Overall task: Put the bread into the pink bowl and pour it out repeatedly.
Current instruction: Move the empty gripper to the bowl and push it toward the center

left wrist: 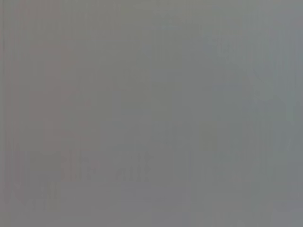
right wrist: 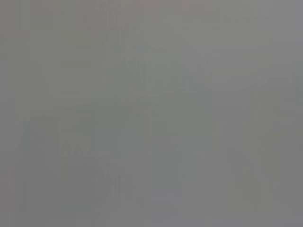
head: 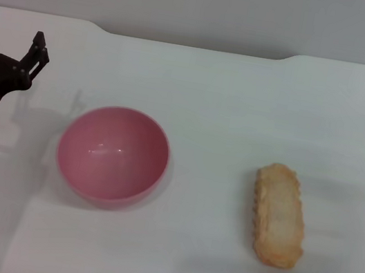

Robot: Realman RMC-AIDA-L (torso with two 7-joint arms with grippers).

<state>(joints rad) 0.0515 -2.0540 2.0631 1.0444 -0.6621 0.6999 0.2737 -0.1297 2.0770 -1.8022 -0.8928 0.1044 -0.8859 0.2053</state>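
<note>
The pink bowl (head: 112, 155) stands upright and empty on the white table, left of centre in the head view. The bread (head: 279, 214) lies flat on the table to the right of the bowl, pale tan face up, well apart from it. My left gripper (head: 10, 43) hovers at the far left, beyond and to the left of the bowl, open with nothing between its fingers. The right gripper is out of view. Both wrist views show only plain grey.
The white table (head: 230, 102) ends at a far edge with a shallow notch (head: 191, 43) in its middle. Bare surface lies between the bowl and the bread.
</note>
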